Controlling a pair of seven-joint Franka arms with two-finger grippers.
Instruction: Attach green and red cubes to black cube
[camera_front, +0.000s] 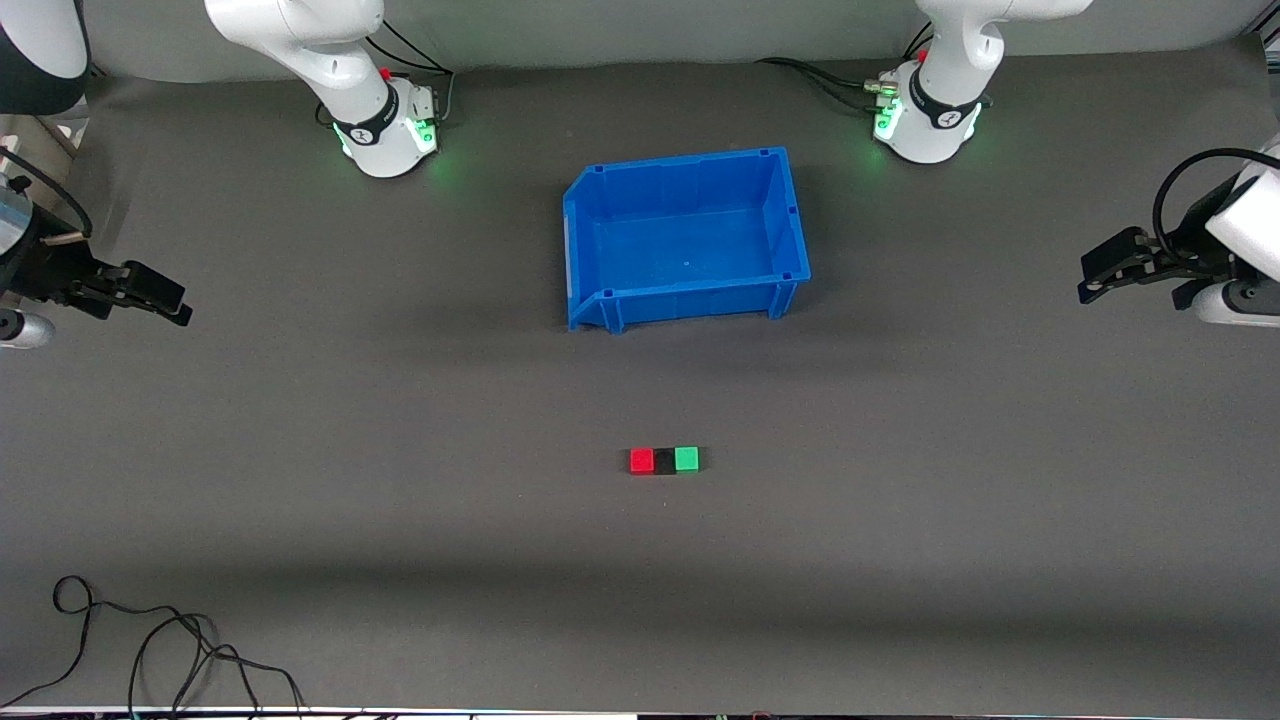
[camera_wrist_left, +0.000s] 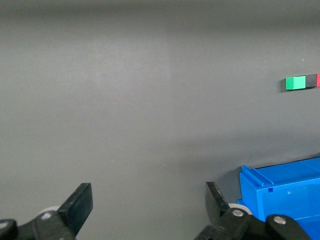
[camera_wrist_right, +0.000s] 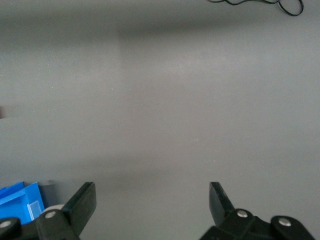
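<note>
The red cube (camera_front: 641, 460), black cube (camera_front: 664, 461) and green cube (camera_front: 686, 459) sit touching in a row mid-table (black between), nearer the front edge than the bin (camera_front: 790, 215). Left gripper (camera_front: 1093, 281) and right gripper (camera_front: 175, 305) wait over the table's ends, both wide open and empty.

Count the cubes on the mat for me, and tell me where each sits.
3, in one touching row nearer the front camera than the blue bin: red cube toward the right arm's end, black cube in the middle, green cube toward the left arm's end. None appears hidden.
</note>
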